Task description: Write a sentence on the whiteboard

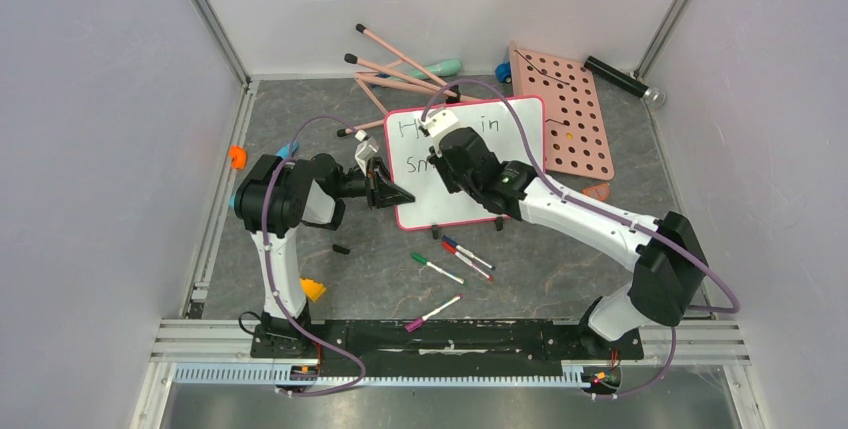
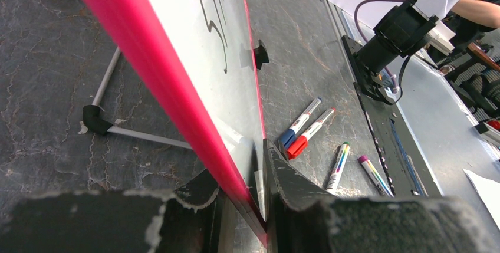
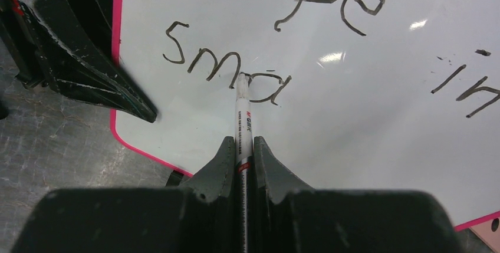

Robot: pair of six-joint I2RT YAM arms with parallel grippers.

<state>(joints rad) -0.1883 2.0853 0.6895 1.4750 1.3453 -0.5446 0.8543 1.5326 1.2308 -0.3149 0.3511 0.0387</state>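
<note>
finding one: the whiteboard [image 1: 425,199] sits mid tabletop [image 1: 370,269], just far of both arm bases, with its long axis running left to right. the right arm reaches over it from the near right. the left arm comes in from the left.

finding two: the sentence [image 3: 219,66] is part done. "hope" and "in" stand on the far line, and the near line reads "sma". your coming strokes lie to the right of that last letter, along the board's long axis, where the white face is bare. the right arm is the one placed for them.

finding three: the right tool [image 3: 243,142] is closed on a marker [image 3: 244,111], gripped across the barrel. the tip points away from the wrist and appears to touch the board at the left end of the "a".

finding four: the left tool [image 2: 242,173] is clamped on the board's pink left rim close to the near corner, one finger on the writing face and one behind. judgement: it steadies the board against the marker's push, and a slip there would skew the line.
</note>
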